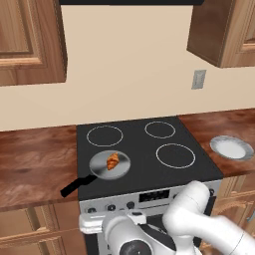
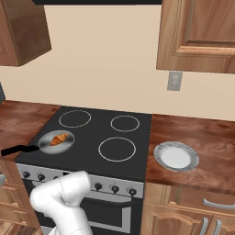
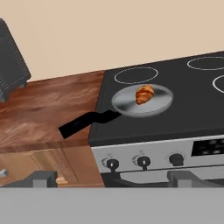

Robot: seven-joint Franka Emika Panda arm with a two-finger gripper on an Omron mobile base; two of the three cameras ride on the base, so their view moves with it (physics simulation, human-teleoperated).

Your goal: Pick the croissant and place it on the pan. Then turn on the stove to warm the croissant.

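The croissant [image 1: 113, 161] [image 2: 60, 139] [image 3: 145, 94] lies inside the pan [image 1: 99, 170] [image 2: 46, 145] [image 3: 127, 106], which rests on the front-left burner of the stove [image 1: 149, 147] [image 2: 105, 133] [image 3: 192, 109]. The pan's black handle [image 3: 81, 123] sticks out over the wooden counter to the left. My gripper [image 3: 113, 179] hangs low in front of the stove's steel front, open with its fingers wide apart and nothing between them. Black knobs [image 3: 143, 162] sit in a row just beyond the fingertips [image 3: 41, 178].
A pale round plate [image 1: 231, 148] [image 2: 176, 156] lies on the counter right of the stove. A dark appliance [image 3: 11, 70] stands on the left counter by the wall. Wooden cabinets [image 1: 30, 40] hang above, and a wall outlet [image 2: 174, 81] is at the back.
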